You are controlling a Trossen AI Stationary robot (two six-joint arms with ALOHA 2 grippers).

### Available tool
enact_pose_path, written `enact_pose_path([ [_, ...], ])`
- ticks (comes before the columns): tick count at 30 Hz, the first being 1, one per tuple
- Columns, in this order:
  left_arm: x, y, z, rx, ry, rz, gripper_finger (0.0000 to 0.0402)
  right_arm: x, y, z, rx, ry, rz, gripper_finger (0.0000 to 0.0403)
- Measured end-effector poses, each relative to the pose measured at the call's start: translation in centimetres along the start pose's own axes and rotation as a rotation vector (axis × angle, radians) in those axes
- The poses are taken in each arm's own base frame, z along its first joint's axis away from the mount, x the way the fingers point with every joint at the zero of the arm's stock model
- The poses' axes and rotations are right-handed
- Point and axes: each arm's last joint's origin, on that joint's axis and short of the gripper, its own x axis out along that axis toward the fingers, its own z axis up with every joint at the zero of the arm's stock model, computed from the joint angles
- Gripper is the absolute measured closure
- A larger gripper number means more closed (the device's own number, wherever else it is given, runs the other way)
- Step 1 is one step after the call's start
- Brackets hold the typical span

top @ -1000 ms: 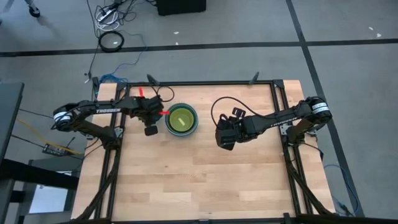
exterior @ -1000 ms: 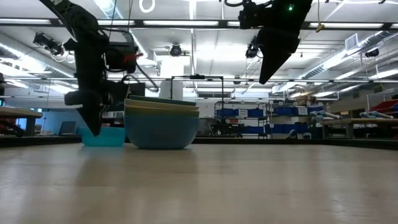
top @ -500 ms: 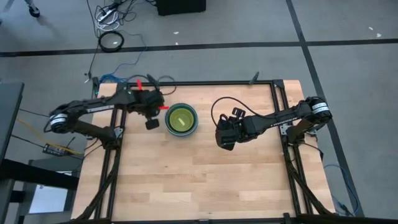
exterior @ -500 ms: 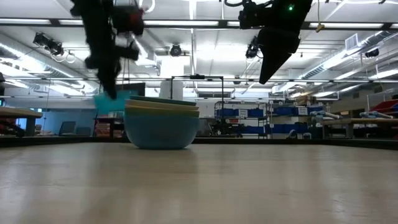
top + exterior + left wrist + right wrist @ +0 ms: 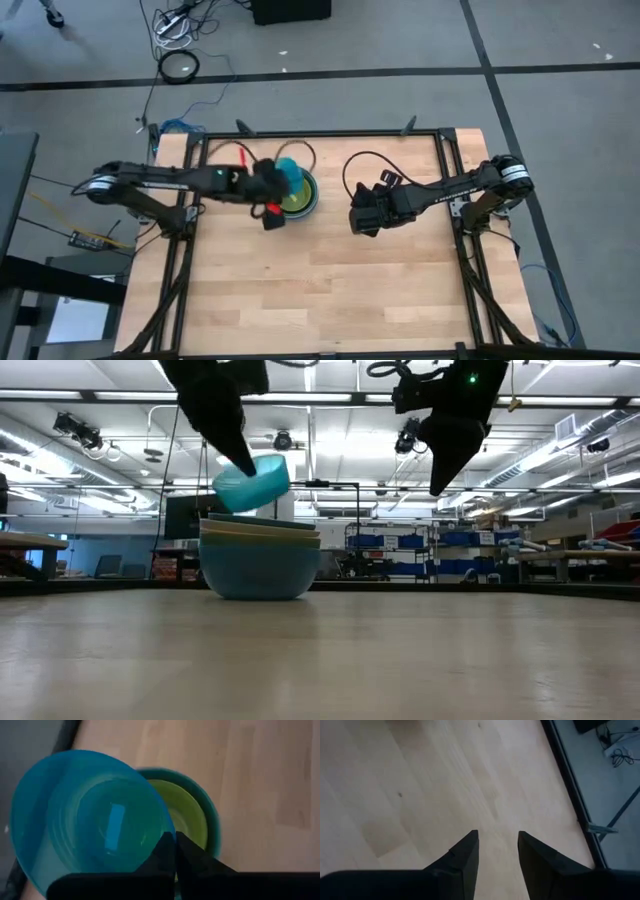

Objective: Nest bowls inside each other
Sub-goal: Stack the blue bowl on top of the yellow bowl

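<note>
A small cyan bowl (image 5: 252,482) hangs tilted just above a stack of nested bowls (image 5: 260,555), with my left gripper (image 5: 243,464) shut on it. From above, the cyan bowl (image 5: 287,169) covers the stack's far left part. The stack (image 5: 298,196) rests on the table left of centre by its bottom. It has a teal outer rim (image 5: 212,815) and a lime bowl (image 5: 186,815) inside. My right gripper (image 5: 365,216) hangs open in the air right of the stack, with bare wood showing between its fingers (image 5: 470,851). My left gripper pinches the cyan bowl's rim (image 5: 164,834) between its two fingers, on the side nearest the arm. The fingers slant down from the table's left side. The bowl is lifted clear and tilted, its opening turned up toward the gripper, right above the stack.
A black frame rail (image 5: 340,133) runs round the table's edges, with cables at the far left corner (image 5: 180,128). Bare wood (image 5: 320,290) fills the near half of the table.
My left gripper has shut on the cyan bowl, which stood on the table left of the stack. It has lifted the bowl clear and carried it up and toward the table's right, over the stack. The bowl now hangs tilted.
</note>
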Motion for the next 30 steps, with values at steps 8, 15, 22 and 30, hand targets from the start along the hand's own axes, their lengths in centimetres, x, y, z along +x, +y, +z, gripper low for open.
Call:
enact_pose_path([
  [8, 3.5, -2.3, -0.1, -0.013, 0.09, 0.015, 0.0399, -1.0, -0.7, -0.2, 0.037, -0.024, 0.016, 0.0281],
  [15, 4.9, -2.8, -0.2, -0.038, 0.124, 0.005, 0.0399, -2.6, -1.8, -0.5, 0.074, -0.071, 0.049, 0.0284],
  [22, 4.8, -2.9, 0.1, -0.063, 0.096, -0.031, 0.0394, -3.5, -2.7, -0.6, 0.099, -0.101, 0.068, 0.0285],
  [30, 4.8, -3.0, -0.2, -0.128, 0.134, -0.06, 0.0364, -3.4, -2.6, -0.6, 0.098, -0.1, 0.068, 0.0285],
])
